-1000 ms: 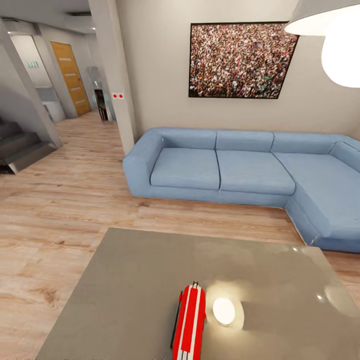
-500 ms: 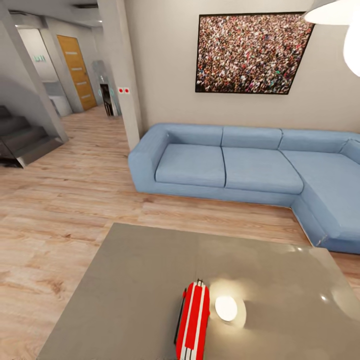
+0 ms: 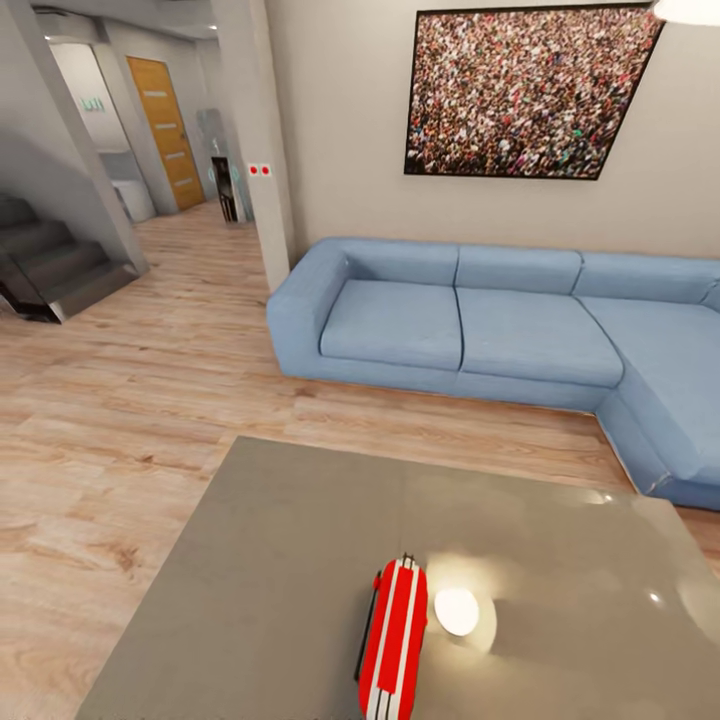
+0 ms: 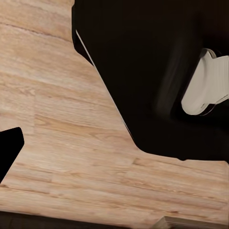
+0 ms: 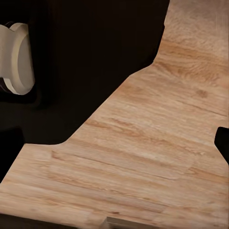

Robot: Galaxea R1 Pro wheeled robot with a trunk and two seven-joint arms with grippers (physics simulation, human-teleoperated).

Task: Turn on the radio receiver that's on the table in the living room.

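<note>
Both wrist cameras looked down past the robot's dark body (image 4: 157, 71) with a white part (image 4: 210, 86) beside it. Whether the grippers were open could not be told.

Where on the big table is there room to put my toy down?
Most of the table is bare: the wide stretch left of the radio receiver, and the far half toward the sofa. The only busy spot is around the radio, at the near edge.
</note>
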